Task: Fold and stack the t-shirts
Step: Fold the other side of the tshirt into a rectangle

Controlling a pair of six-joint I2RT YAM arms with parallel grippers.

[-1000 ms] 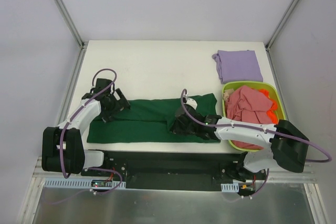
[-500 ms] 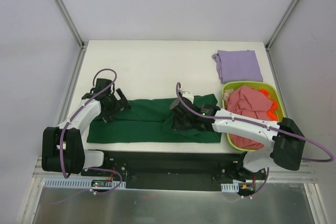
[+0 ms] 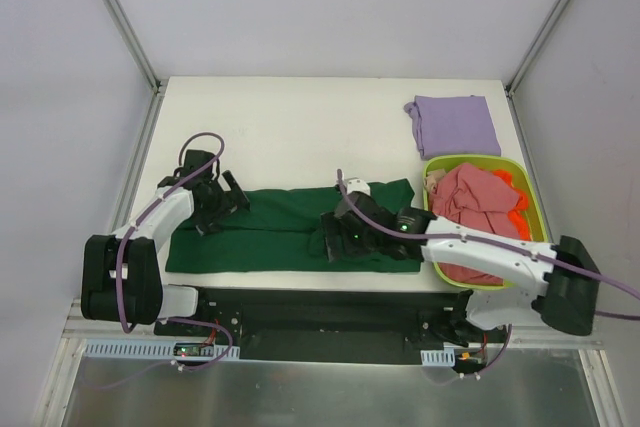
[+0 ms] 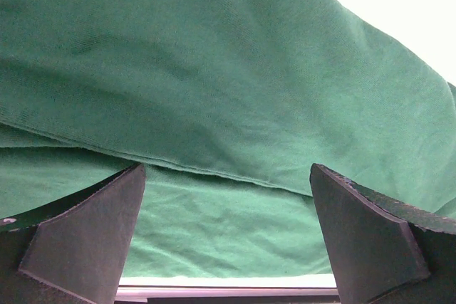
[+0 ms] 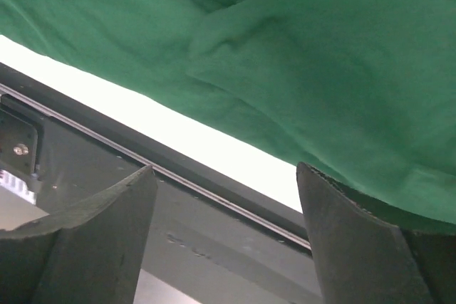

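The dark green t-shirt (image 3: 270, 232) lies folded into a long band along the near edge of the table. My left gripper (image 3: 212, 207) hovers open over its left end; the left wrist view shows green cloth (image 4: 228, 90) beneath the spread fingers (image 4: 85, 240) and nothing between them. My right gripper (image 3: 333, 239) stands open over the band's right half, with nothing held. In the right wrist view the shirt's near hem (image 5: 299, 69) lies above the table edge. A folded lilac t-shirt (image 3: 452, 125) rests at the back right. The pinkish-red t-shirt (image 3: 470, 202) sits crumpled in the basket, a beige bit (image 3: 433, 183) beside it.
The lime-green basket (image 3: 478, 162) stands at the right edge of the table, with small orange objects (image 3: 516, 209) inside. A dark rail (image 5: 214, 247) runs just below the table's near edge. White walls and metal posts enclose the table (image 3: 290, 127).
My right gripper has opened and let go of the green t-shirt, rising slightly. The left arm has hardly moved.
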